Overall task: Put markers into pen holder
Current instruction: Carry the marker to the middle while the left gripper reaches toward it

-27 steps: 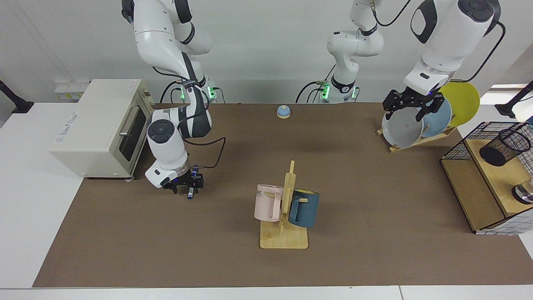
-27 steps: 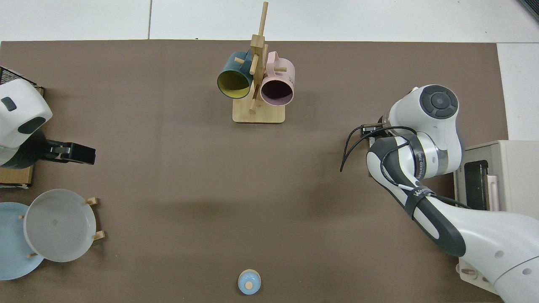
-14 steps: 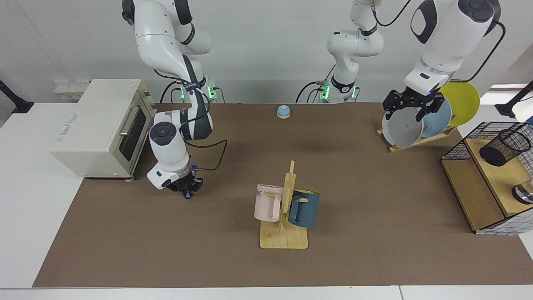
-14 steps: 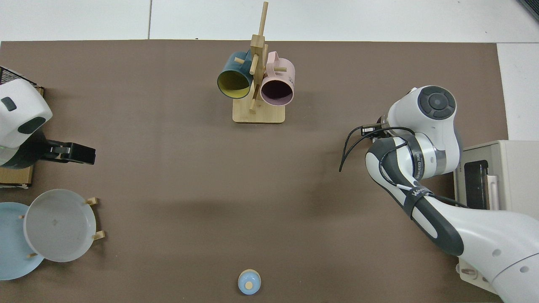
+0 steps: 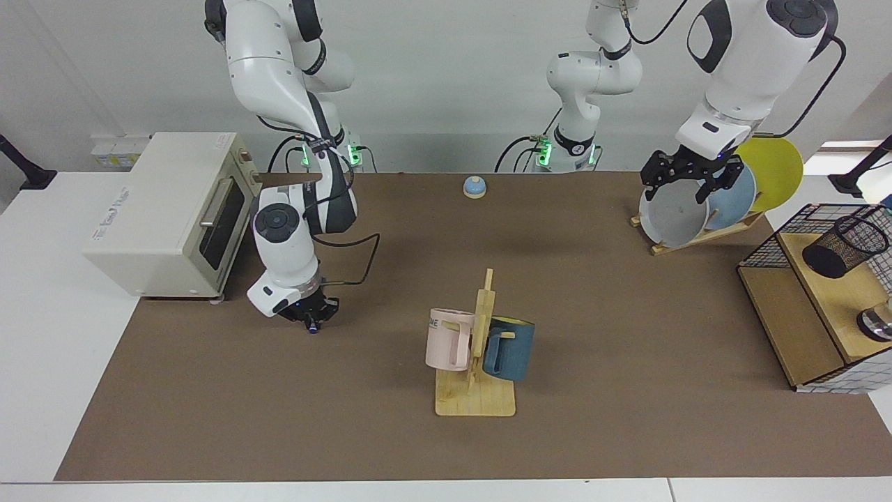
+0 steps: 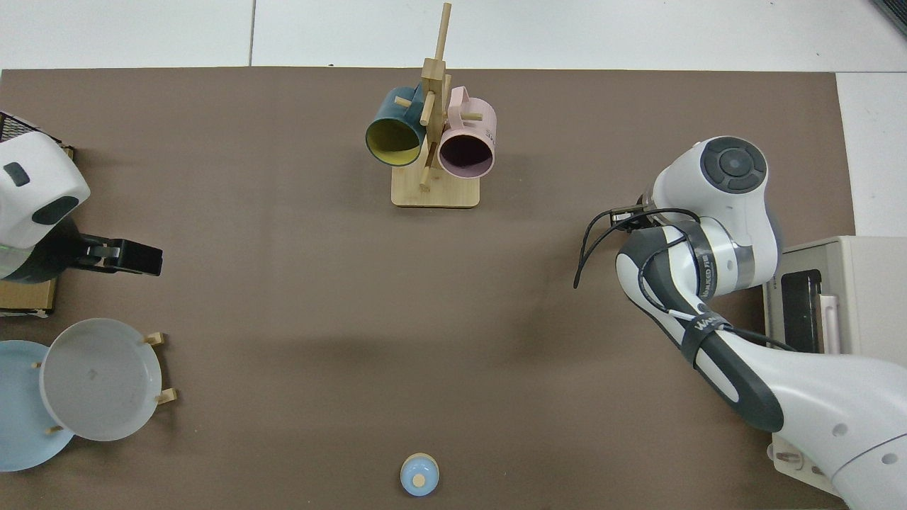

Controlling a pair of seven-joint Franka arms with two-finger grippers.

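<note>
A cream toaster oven point(image 5: 167, 213) stands just beside the right pincer point(image 5: 310, 322), on its side away from the table's point(image 5: 348, 432) middle. A wooden mug rack point(image 5: 477, 362) stands mid-table, between the two pincers, nearer the right one; a pink mug point(image 5: 448, 339) hangs on the side toward it, a dark blue mug point(image 5: 510, 348) on the other. A small blue bell point(image 5: 474, 187) sits by the far edge. Lower than the left pincer point(image 5: 690, 187) and off toward the far edge, a grey plate point(image 5: 670, 217), a light blue plate point(image 5: 733, 202) and a yellow plate point(image 5: 773, 171) lean in a wooden rack point(image 5: 697, 237). A wire basket point(image 5: 770, 244) stands beyond them at the table's end.
</note>
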